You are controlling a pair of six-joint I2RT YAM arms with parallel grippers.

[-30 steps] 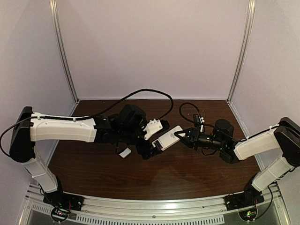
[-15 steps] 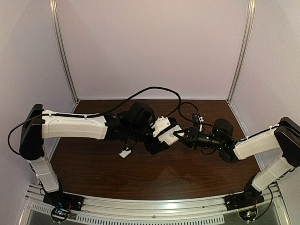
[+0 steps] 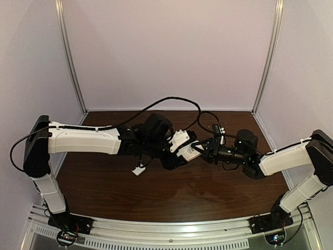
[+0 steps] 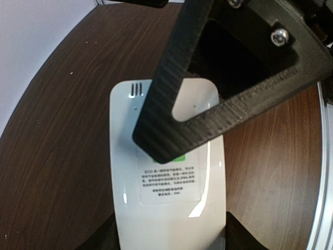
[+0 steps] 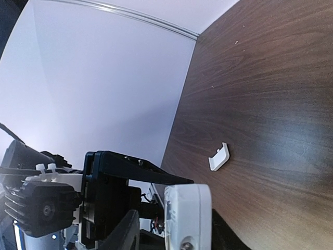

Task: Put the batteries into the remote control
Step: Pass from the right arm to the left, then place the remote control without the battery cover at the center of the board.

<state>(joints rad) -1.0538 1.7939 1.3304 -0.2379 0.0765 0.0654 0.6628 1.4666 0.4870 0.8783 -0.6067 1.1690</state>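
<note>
The remote control (image 3: 191,152) is held above the table's middle, between the two arms. In the left wrist view its white back, with a printed label (image 4: 169,179), fills the space between my left gripper's (image 4: 169,240) dark fingers, which press on both long edges. One black ribbed finger (image 4: 171,104) of my right gripper (image 3: 204,151) lies across that back. In the right wrist view the remote's end (image 5: 188,216) sits between my right gripper's (image 5: 174,235) fingers with a gap on the left side, so it stands open. The batteries are out of view.
A small white battery cover (image 3: 138,170) lies on the brown table left of centre, also in the right wrist view as the cover (image 5: 219,157). Black cables (image 3: 177,100) loop over the table behind the arms. White walls enclose the back and sides.
My left arm reached right and its jaws closed onto the remote's sides. The right gripper, which held the remote's end a second ago, has opened its jaws.
</note>
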